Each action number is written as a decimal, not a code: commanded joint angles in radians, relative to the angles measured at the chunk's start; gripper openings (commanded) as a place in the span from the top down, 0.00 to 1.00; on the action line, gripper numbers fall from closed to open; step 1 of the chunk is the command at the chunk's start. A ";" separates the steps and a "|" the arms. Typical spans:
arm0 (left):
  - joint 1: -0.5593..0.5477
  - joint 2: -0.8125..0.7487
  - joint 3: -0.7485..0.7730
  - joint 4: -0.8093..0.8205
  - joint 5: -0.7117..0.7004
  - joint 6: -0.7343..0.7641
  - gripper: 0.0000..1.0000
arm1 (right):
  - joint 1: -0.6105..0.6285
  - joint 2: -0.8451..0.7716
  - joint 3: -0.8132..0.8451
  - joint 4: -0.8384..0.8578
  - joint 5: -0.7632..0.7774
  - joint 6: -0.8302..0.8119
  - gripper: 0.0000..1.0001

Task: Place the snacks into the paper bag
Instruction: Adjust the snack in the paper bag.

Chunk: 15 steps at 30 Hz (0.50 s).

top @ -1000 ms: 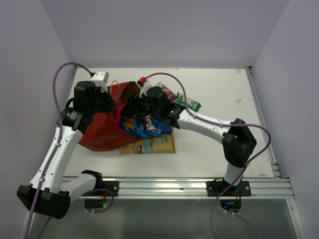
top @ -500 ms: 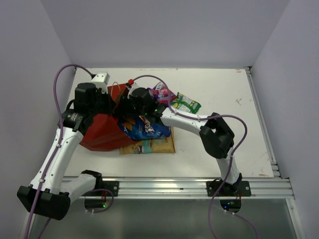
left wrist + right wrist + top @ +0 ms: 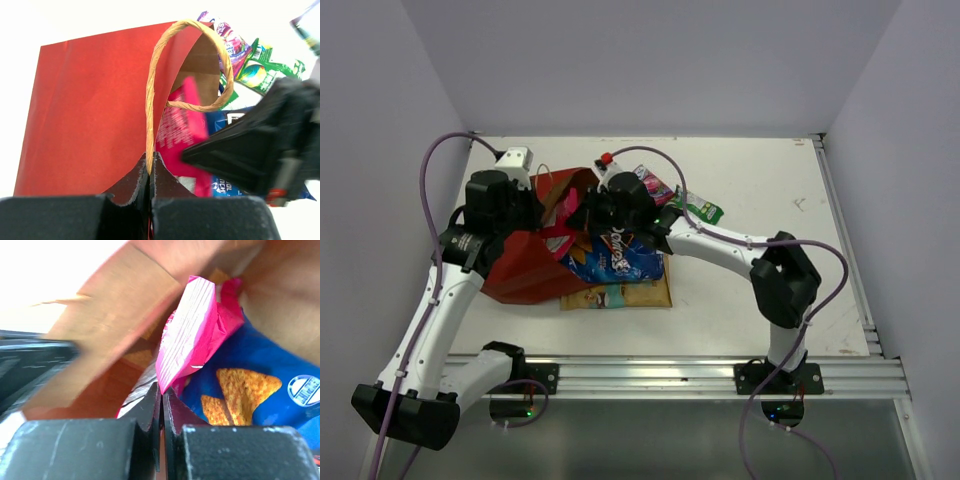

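The paper bag [image 3: 520, 265] lies on its red side, mouth facing right. My left gripper [image 3: 149, 167] is shut on its tan loop handle [image 3: 151, 95], holding the mouth up. My right gripper [image 3: 161, 390] is shut on the edge of the large pink-red packet [image 3: 192, 335], right at the bag's mouth [image 3: 570, 205]. In the left wrist view that pink packet [image 3: 180, 135] reaches into the opening. The large blue-white packet [image 3: 618, 258] lies under my right gripper [image 3: 585, 215], on top of the tan-gold packet [image 3: 620, 294].
A small green packet [image 3: 706, 210] and a purple-pink one [image 3: 655, 186] lie on the table behind my right arm. The white table [image 3: 770, 190] has a raised rail along its right edge. My left gripper [image 3: 542, 205] stands close to the right one.
My right gripper went from open to shut, closing on the pink packet at the bag's mouth. It pushed left toward the bag, then drew back slightly. The left gripper kept hold of the handle.
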State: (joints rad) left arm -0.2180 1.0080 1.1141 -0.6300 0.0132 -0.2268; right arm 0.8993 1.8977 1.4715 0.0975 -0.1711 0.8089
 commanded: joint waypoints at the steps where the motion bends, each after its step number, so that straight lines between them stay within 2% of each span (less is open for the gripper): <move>1: 0.006 -0.014 -0.019 0.061 -0.039 -0.020 1.00 | -0.016 -0.111 -0.013 0.113 -0.016 0.018 1.00; 8: 0.006 -0.016 -0.031 0.087 -0.025 -0.045 1.00 | -0.016 -0.158 -0.155 0.178 -0.028 0.065 1.00; 14: 0.006 -0.009 -0.037 0.121 0.024 -0.065 1.00 | -0.007 -0.132 -0.252 0.186 -0.022 0.098 1.00; 15: 0.006 -0.005 -0.039 0.125 0.040 -0.068 1.00 | -0.007 -0.126 -0.251 0.167 -0.021 0.093 0.94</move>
State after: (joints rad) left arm -0.2180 1.0077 1.0805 -0.5922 0.0246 -0.2699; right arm 0.8837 1.7802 1.2270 0.2379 -0.1753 0.8818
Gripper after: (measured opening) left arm 0.015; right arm 0.048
